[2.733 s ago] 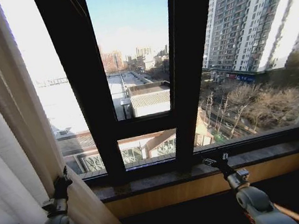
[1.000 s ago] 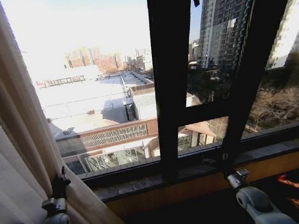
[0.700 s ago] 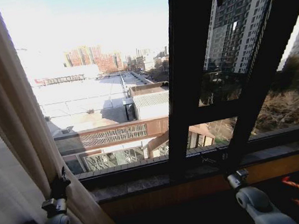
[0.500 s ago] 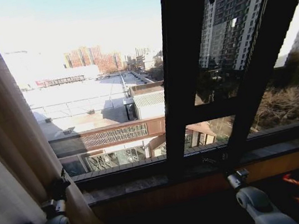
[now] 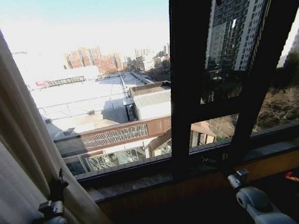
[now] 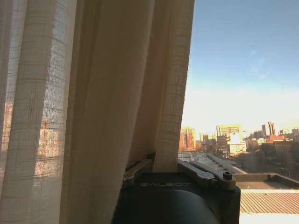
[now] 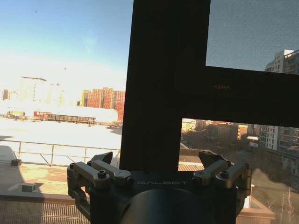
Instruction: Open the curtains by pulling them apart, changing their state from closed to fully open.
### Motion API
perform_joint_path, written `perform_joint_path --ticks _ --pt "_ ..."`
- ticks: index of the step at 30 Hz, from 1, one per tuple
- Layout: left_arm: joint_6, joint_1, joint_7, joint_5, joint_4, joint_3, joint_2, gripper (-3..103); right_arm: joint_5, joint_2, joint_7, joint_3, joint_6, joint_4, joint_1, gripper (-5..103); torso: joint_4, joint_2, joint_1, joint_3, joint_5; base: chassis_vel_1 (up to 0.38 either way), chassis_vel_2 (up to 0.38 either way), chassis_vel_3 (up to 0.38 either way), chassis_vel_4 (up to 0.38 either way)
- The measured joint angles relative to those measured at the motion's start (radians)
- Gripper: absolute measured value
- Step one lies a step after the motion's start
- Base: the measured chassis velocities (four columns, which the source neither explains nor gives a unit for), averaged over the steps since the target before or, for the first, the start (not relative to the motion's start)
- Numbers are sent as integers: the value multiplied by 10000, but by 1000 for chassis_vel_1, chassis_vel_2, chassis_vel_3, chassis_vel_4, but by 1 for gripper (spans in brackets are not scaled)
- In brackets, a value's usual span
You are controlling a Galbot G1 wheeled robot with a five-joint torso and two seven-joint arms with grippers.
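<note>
The left gripper (image 5: 57, 184) is clamped on the edge of the curtains (image 5: 13, 143), a fold of the sheer pleated fabric pinched between its fingers (image 6: 140, 166) in the left wrist view. The curtains hang gathered at the left edge of the window (image 5: 111, 84), whose glass is still covered on the left. Further right, the right gripper (image 5: 216, 164) hovers by the windowsill (image 5: 165, 178), before the dark window frame (image 5: 193, 66), its fingers (image 7: 105, 173) spread apart and holding nothing.
</note>
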Motion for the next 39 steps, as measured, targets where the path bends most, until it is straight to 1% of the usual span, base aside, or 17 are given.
perform_joint_path --ticks 4,10,13,15,16,18,19,22,23,24,25,29,34,39 --pt "-15 26 -33 -4 -5 -22 0 0 0 1 0 -1 0 0 0 100 2 0 1 0 -5 114 85 -87 -66" --pt "17 3 -164 -145 76 -102 163 0 0 -1 -1 0 0 0 0 100 -4 -4 3 5 3 6 10 1 -6" --pt "55 -134 -558 -293 433 -351 551 0 0 -3 0 2 0 0 0 100 -5 -3 1 4 -2 -21 -10 9 11" --pt "71 -172 -664 -308 541 -414 633 0 0 -3 0 3 0 0 0 100 -5 -3 1 4 -2 0 0 0 0" --pt "97 -320 -955 -329 871 -572 838 0 0 -3 0 2 0 0 -1 100 -3 -2 0 3 0 0 0 0 0" --pt "119 -752 -1321 -354 1528 -728 1166 0 0 -2 -1 1 0 0 0 100 1 -2 0 3 -6 0 0 0 0" --pt "119 -752 -1321 -354 1528 -728 1166 0 0 -2 -1 1 0 0 0 100 1 -2 0 3 -6 0 0 0 0" --pt "126 -1287 -1712 -375 2576 -990 1662 0 0 -1 -1 1 0 0 0 100 -3 -3 2 3 -4 0 0 0 0" --pt "132 -1584 -1963 -378 3316 -1165 1982 0 0 -2 0 1 0 0 0 100 -3 -3 3 4 -3 0 0 0 0" --pt "133 -1778 -2079 -374 3780 -1249 2171 0 0 -2 0 2 0 0 0 100 -3 -3 3 4 0 0 0 0 0" --pt "133 -1778 -2079 -374 3780 -1249 2171 0 0 -2 0 2 0 0 0 100 -3 -3 3 4 0 0 0 0 0" --pt "173 -2314 -2200 -307 5168 -1494 2703 0 0 -2 0 1 0 -1 -1 100 1 -2 1 3 -3 0 0 0 0" --pt "280 -2468 -2328 -141 5658 -1656 2903 0 0 -2 0 1 0 -1 -1 100 2 -2 1 3 -5 0 0 0 0" --pt "247 -2365 -2315 -73 5604 -1695 2819 0 0 -2 0 1 0 0 0 100 -1 -3 2 3 -3 0 0 0 0"
